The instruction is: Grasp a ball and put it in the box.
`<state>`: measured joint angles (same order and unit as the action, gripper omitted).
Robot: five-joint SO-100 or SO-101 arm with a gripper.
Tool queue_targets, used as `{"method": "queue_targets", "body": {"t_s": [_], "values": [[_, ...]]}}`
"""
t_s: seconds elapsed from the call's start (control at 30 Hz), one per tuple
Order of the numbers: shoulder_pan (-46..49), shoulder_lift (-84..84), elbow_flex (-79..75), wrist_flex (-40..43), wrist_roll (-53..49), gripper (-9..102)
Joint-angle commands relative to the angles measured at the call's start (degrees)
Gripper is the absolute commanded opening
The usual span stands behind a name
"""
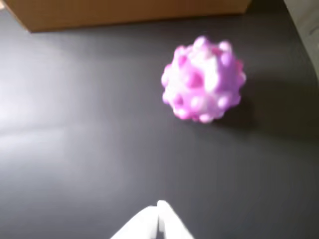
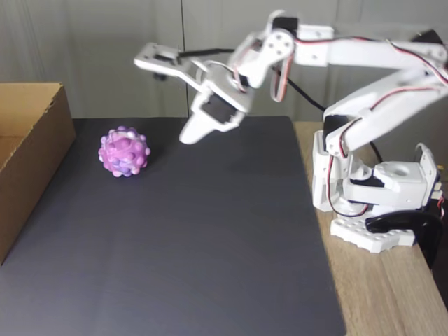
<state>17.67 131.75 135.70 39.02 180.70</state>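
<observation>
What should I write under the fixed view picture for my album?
White robot arm's fingers hang above the black mat, near the bumpy pink ball and cardboard box.

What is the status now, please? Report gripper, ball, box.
Gripper shut, empty, raised above the mat. Ball on the black mat, apart from the box. Nothing between gripper and ball.

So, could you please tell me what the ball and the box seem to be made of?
The ball looks like soft rubber or silicone: glossy pink-purple with rounded pale bumps, though the look leaves this open. The box looks like matte brown cardboard, with plain flat walls and a raw edge.
</observation>
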Motion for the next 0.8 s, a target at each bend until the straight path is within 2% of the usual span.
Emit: {"method": "queue_targets", "body": {"t_s": [0.0,0.2,0.47,0.77], "values": [[0.7,-6.86,-7.82,-4.22,0.09,0],[3.87,-17.58,-16.0,-9.76,0.44,0],[7.12,-27.33,-24.17,-13.1,1.67,1],[8.7,-32.96,-26.54,-15.91,2.9,7]]}}
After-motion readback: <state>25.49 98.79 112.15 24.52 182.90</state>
